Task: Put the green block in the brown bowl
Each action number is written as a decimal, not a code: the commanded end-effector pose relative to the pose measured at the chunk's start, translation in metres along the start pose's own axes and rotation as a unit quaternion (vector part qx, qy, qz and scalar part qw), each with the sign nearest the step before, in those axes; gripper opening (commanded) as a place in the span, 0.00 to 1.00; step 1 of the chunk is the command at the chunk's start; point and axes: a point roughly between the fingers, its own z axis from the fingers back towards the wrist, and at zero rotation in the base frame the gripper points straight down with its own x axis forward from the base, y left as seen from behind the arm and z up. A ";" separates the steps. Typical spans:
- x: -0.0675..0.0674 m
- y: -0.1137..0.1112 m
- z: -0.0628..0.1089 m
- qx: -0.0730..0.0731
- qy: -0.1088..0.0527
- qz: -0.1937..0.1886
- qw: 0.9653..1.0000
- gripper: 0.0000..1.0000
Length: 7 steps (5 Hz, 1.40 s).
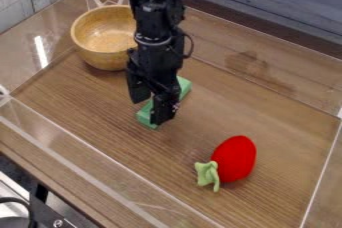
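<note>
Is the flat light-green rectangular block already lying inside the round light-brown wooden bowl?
No, the flat light-green rectangular block lies on the wooden table under the black tool, apart from the round light-brown wooden bowl.

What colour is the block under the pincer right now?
Light green, plain and matte. The block shows in the camera view, partly hidden by the pincer.

No readable text, label, brand or number appears anywhere.

The arm reaches straight down, its pincer point(151, 104) spread wide near the tabletop.
</note>
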 end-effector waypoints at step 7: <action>0.015 -0.001 0.009 0.004 -0.071 0.021 0.997 1.00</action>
